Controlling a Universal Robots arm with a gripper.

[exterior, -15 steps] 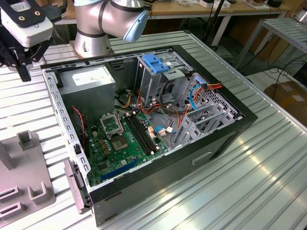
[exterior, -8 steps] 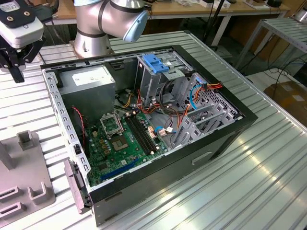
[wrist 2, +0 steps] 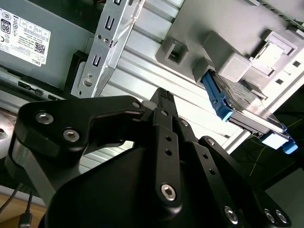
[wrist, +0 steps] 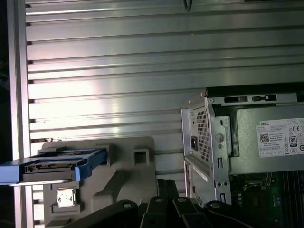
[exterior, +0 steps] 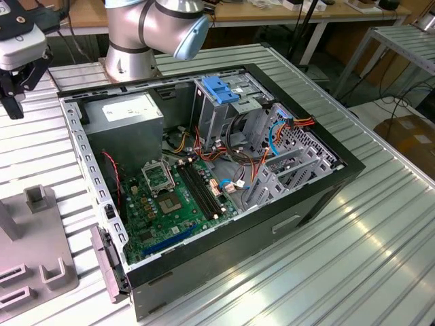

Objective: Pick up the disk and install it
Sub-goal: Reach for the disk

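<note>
Exterior view, gripper: the gripper (exterior: 13, 92) hangs over the ribbed table (exterior: 380, 238) at the exterior view's left edge, outside the open computer case (exterior: 224, 251).
Exterior view, holder: a grey holder (exterior: 41, 251) lies on the table just beside the case's side wall.
Exterior view, case: the power-supply box (exterior: 126, 112) fills one corner. Beside it stands the drive cage (exterior: 217, 119) with a blue latch (exterior: 221, 87) on top, which is probably where the disk belongs.
Second wrist view, disk: the disk (wrist 2: 244, 107), framed by its blue bracket (wrist 2: 216, 97), rests in the holder (wrist 2: 228, 42), with one end jutting past the holder's edge.
Second wrist view, gripper: the gripper (wrist 2: 164, 97) is clenched on nothing and well apart from the disk.
First wrist view, disk: the disk (wrist: 50, 166) is seen edge-on in the holder (wrist: 128, 161), which lies near the case's power-supply corner (wrist: 209, 142).
First wrist view, gripper: the gripper (wrist: 167, 190) is closed and empty.
Step in hand: the approach to the pick, by my reading; the disk is untouched and nothing is installed.
Next move calls for: spreading the jaws wide enough to span the bracket, squaring them to the disk's free end, and keeping clear of the holder's posts.
</note>
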